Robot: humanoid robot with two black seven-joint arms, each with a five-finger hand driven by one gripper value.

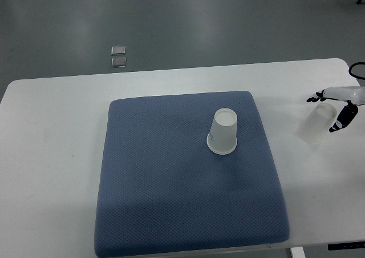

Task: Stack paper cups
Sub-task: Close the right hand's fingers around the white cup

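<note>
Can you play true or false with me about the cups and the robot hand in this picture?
1. One paper cup stands upside down on the blue mat. True.
2. The cups are already stacked together. False: the second cup is far off to the side, over the white table, not on the mat.
3. The right hand is at the second cup. True: its fingers are around it.
4. The left hand is holding the cup on the mat. False: no left hand shows, and nothing touches that cup.
5. The mat is red. False: it is blue.
</note>
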